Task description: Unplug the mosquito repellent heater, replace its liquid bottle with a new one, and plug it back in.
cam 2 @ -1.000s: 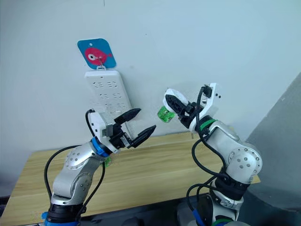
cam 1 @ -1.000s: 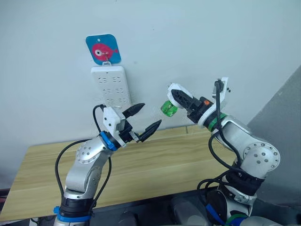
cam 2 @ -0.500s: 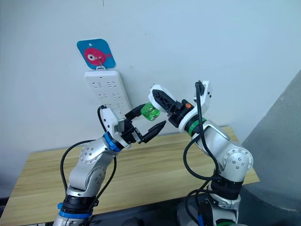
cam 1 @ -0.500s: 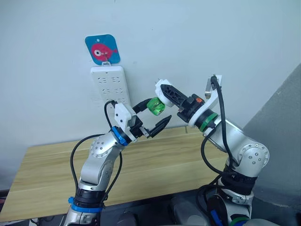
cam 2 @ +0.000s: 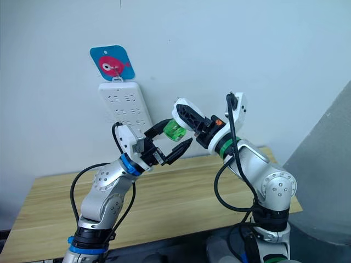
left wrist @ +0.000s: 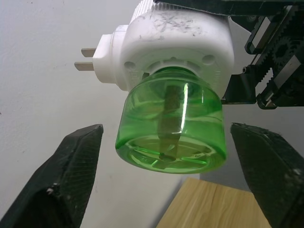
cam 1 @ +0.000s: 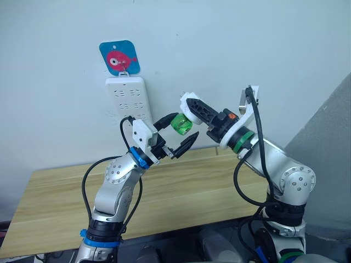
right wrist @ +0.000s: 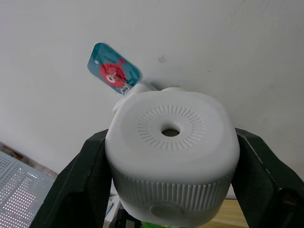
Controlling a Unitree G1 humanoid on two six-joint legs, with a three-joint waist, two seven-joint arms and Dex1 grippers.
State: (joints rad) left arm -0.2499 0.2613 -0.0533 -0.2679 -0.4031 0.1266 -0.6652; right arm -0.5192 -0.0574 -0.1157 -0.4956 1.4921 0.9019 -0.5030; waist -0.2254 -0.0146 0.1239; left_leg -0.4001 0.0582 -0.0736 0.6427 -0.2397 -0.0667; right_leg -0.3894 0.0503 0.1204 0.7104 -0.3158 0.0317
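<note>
Left end effector [cam 1: 171, 138] risen around green bottle [cam 1: 179, 124], heater [right wrist: 171, 156] unlabelled

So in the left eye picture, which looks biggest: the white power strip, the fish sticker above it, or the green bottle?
1. Power strip
2. Fish sticker
3. Green bottle

The bottle is nearer the camera, so it may really be even smaller.

**Where my cameras sit**

My two head eyes look forward and down from well back, sharing the wooden table [cam 1: 181, 192], the power strip [cam 1: 129, 98] at 11 o'clock and both arms. My left wrist camera looks up along its fingers, very close beneath the green bottle [left wrist: 171, 135]. My right wrist camera faces the wall over the mosquito repellent heater [right wrist: 171, 156], close up.
</note>
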